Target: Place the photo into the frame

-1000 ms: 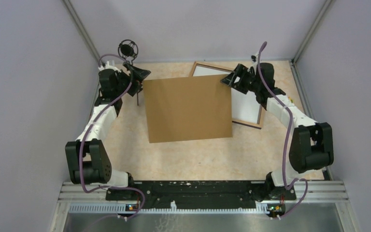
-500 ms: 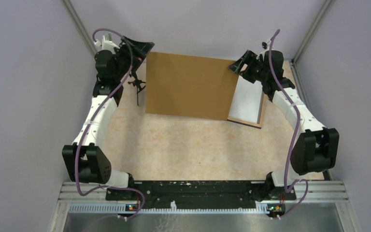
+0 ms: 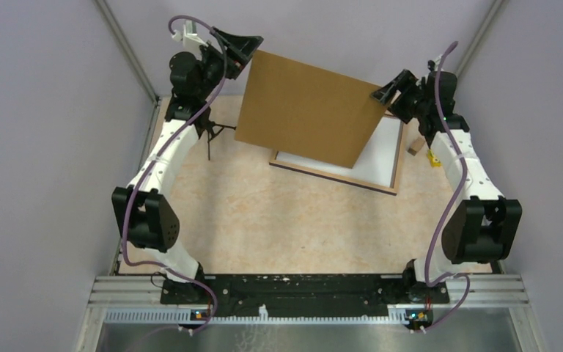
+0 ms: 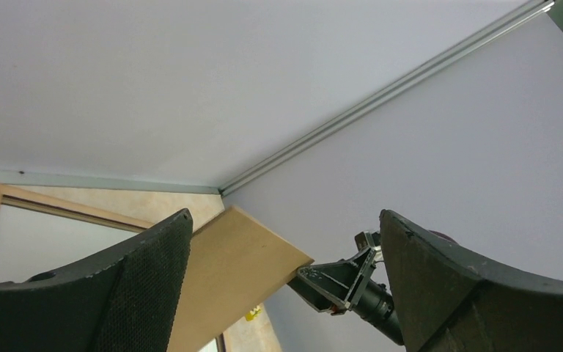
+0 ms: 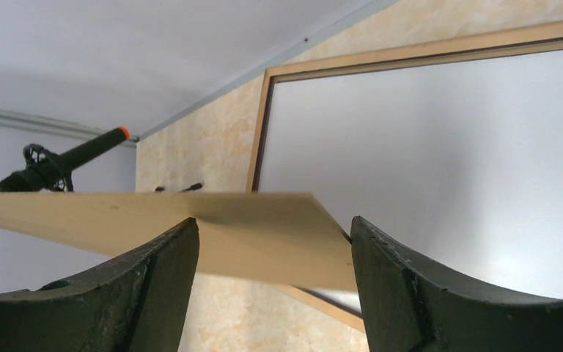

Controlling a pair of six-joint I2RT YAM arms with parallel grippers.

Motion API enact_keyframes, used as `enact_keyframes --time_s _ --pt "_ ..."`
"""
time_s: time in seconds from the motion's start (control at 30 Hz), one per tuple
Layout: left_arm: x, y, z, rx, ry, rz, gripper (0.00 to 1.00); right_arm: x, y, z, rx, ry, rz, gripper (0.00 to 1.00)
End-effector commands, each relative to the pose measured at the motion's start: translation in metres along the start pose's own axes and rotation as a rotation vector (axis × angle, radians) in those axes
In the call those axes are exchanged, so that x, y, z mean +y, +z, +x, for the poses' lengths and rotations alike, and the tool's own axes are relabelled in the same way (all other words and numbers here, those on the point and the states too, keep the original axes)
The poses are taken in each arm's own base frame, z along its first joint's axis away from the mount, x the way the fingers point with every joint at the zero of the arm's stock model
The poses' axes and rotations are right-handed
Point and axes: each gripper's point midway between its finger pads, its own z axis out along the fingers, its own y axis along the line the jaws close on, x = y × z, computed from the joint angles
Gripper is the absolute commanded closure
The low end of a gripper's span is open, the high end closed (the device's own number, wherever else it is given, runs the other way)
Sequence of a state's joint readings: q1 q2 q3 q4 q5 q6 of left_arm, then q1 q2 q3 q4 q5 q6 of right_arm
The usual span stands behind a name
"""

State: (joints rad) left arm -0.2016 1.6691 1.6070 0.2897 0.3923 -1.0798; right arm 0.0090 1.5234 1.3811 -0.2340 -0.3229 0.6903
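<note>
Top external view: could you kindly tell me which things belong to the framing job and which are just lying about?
Job: frame, lying flat; white panel inside it (photo or glass, cannot tell); brown backing board, tilted in the air above it.
Lying about: black microphone; small tan block; small yellow piece beside it.

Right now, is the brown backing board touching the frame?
Cannot tell. In the top view the tilted backing board overlaps the frame; neither view shows contact or a gap plainly.
</note>
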Motion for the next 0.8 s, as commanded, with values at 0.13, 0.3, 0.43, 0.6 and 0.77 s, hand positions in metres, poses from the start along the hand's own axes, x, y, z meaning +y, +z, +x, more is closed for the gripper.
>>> enact_keyframes --time_s 0.13,0.3,0.43,0.6,0.77 --pt "-0.021 0.043 0.121 0.393 -0.183 0.137 0.04 0.113 -0.045 -0.046 -0.048 -0.106 -0.409 0.28" --pt "-0.01 0.058 0.137 0.424 -0.211 0.159 0.06 0.09 -0.047 -0.06 -0.079 -0.141 -0.362 0.28" --pt "0.002 0.065 0.15 0.451 -0.211 0.158 0.07 0.082 -0.046 -0.054 -0.082 -0.196 -0.352 0.28" --pt "0.01 0.068 0.167 0.489 -0.231 0.163 0.08 0.067 -0.042 -0.046 -0.072 -0.219 -0.307 0.28" --pt "0.005 0.065 0.176 0.507 -0.218 0.177 0.09 0.054 -0.045 -0.035 -0.068 -0.229 -0.277 0.28"
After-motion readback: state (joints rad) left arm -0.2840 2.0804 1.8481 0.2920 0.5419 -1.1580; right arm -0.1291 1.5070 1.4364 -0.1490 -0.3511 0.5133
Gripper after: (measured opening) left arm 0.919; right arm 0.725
